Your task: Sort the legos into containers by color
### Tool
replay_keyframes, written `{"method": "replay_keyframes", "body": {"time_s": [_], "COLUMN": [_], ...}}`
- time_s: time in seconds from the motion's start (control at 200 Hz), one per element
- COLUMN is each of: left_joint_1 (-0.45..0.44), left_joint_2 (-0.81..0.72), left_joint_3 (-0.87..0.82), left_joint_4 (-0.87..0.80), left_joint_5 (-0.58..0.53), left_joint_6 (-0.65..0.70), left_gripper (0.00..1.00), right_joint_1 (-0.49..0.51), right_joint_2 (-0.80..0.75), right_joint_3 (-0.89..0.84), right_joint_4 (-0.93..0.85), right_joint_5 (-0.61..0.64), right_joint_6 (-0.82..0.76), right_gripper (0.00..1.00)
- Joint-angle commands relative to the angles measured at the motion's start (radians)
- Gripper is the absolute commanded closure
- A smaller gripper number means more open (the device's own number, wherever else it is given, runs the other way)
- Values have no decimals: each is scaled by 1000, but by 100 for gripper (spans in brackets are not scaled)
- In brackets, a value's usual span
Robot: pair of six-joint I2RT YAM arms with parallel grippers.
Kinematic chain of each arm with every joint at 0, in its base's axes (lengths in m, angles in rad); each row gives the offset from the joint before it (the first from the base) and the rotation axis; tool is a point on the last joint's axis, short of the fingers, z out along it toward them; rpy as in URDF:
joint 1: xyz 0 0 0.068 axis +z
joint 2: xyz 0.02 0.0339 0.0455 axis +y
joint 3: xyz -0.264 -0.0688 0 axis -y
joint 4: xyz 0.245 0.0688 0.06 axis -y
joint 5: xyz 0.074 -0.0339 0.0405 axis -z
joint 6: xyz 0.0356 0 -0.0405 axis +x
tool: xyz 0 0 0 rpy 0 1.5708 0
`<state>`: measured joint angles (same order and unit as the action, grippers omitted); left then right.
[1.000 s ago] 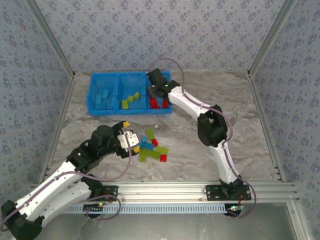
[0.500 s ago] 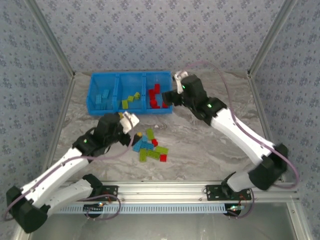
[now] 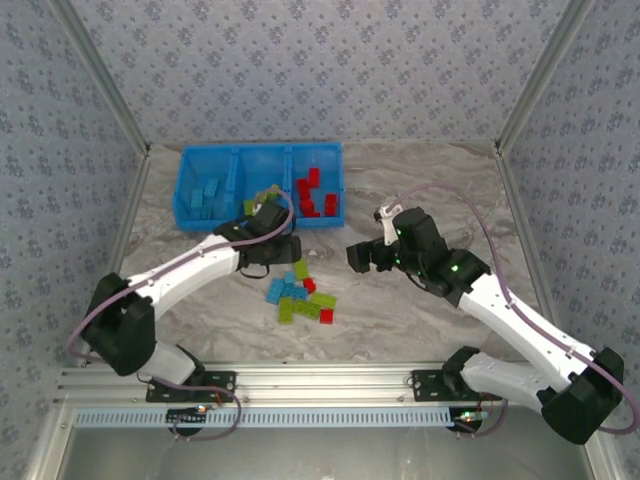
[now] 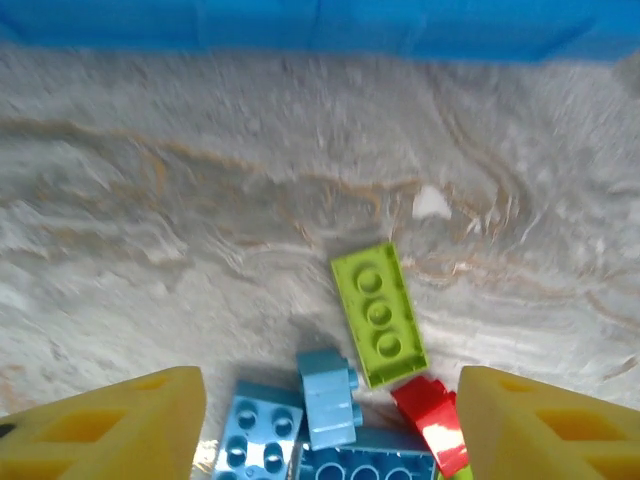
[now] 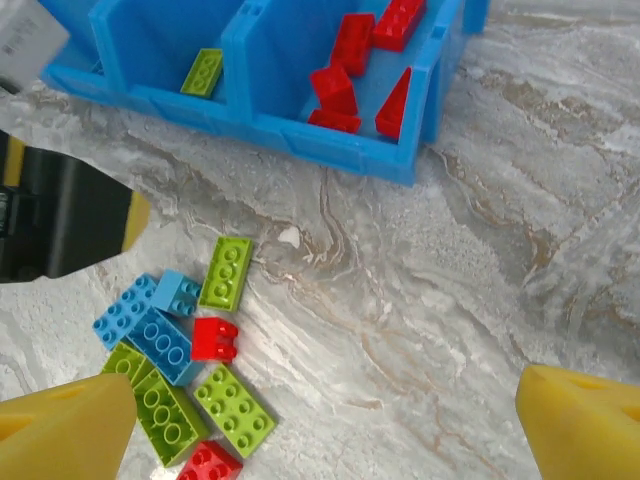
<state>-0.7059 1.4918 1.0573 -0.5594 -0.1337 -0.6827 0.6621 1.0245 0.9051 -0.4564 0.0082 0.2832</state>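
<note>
L gripper [image 4: 325, 425] partly open, empty; small red, lime, light-blue plastic studded bricks [image 4: 378, 312] on marbled worktop [image 4: 150, 200] between its fingertips. R gripper [image 5: 320, 425] open too, prob. empty, bricks to its left, blue plastic bins [image 5: 330, 140] beyond.

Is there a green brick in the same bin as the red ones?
No, the end bin holds only red bricks; the green brick lies in the neighbouring bin.

Loose red, green, blue legos [image 3: 300, 297] clustered near containers [image 3: 262, 149]; others sorted inside by color.
</note>
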Motion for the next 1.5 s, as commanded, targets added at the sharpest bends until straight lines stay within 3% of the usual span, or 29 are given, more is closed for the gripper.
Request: {"method": "replay_keyframes", "body": {"time_s": [0.0,0.295,0.51,0.605,0.819,0.999,1.104,1.229,1.334,1.494], "left_joint_1": [-37,-46,-59,-64,-66,-53,15,168,321,477], "left_joint_2": [43,205,266,249,97,-44,-71,-66,-17,199], "left_joint_3": [-15,-4,17,-3,-25,77,122,161,183,348], "left_joint_4": [-36,5,35,67,58,-54,-48,8,114,75], "left_joint_5": [48,0,3,-11,-92,-336,-453,-542,-493,-384], "left_joint_6": [-81,-67,-36,-39,-25,108,222,312,348,341], "left_gripper": [39,53,70,77,77,78,79,79,79,77], "right_joint_1": [6,10,8,10,23,41,39,40,42,28], "right_joint_2": [-27,-86,-130,-142,-185,-229,-205,-166,-163,-152], "right_joint_3": [-23,-29,-23,-23,-59,-138,-149,-125,-124,-106], "right_joint_4": [-36,-86,-111,-130,-125,-50,-1,17,32,21], "right_joint_5": [-9,-8,13,15,-37,-10,-7,0,36,52], "right_joint_6": [47,78,97,100,175,258,278,312,338,355], "right_gripper": [0,0,0,0,0,0,0,0,0,0]}}
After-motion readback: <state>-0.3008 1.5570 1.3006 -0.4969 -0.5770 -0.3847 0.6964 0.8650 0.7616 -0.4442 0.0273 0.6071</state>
